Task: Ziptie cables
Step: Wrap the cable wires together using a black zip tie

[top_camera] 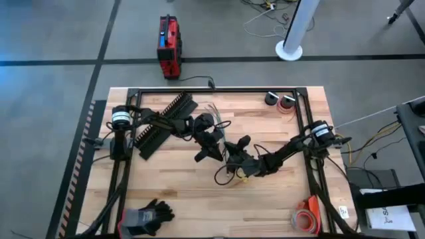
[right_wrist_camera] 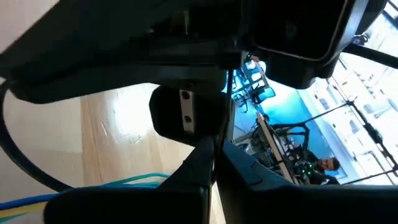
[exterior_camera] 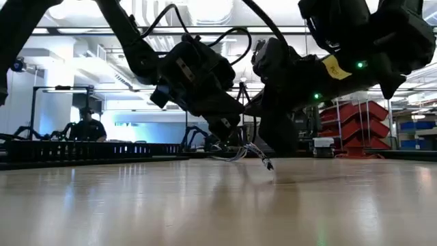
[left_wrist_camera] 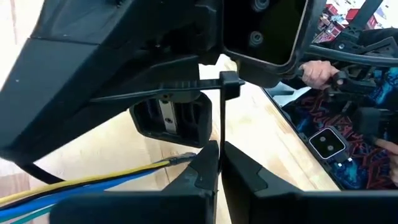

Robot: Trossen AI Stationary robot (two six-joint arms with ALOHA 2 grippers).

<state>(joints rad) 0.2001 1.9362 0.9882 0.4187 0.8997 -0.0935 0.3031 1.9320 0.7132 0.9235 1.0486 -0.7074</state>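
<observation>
Both arms meet over the table's middle. My left gripper (top_camera: 211, 150) (left_wrist_camera: 219, 158) and my right gripper (top_camera: 236, 158) (right_wrist_camera: 217, 155) face each other closely, each shut on a thin black zip tie. The tie's square head (left_wrist_camera: 230, 84) shows between them, with a strap running sideways from it. The cables (top_camera: 229, 175) are thin yellow, blue and teal wires. They pass just under the grippers (left_wrist_camera: 118, 177) (right_wrist_camera: 118, 185), and their loose ends (exterior_camera: 240, 153) hang down close to the tabletop. My left gripper pinches the zip tie's thin strap (left_wrist_camera: 221, 134) between its two fingertips, a little way from the head. The strap runs straight from the fingertips to the head, clear of the table. My right gripper pinches a thin black strap of the tie (right_wrist_camera: 229, 121) between its fingertips. The strap runs straight away from the fingers toward my other gripper's dark body.
A long black comb-toothed strip (top_camera: 163, 123) lies at the far left. Black gloves (top_camera: 149, 216) lie at the near left, tape rolls at the near right (top_camera: 305, 219) and far right (top_camera: 282, 101). A person (exterior_camera: 87, 126) sits beyond the table.
</observation>
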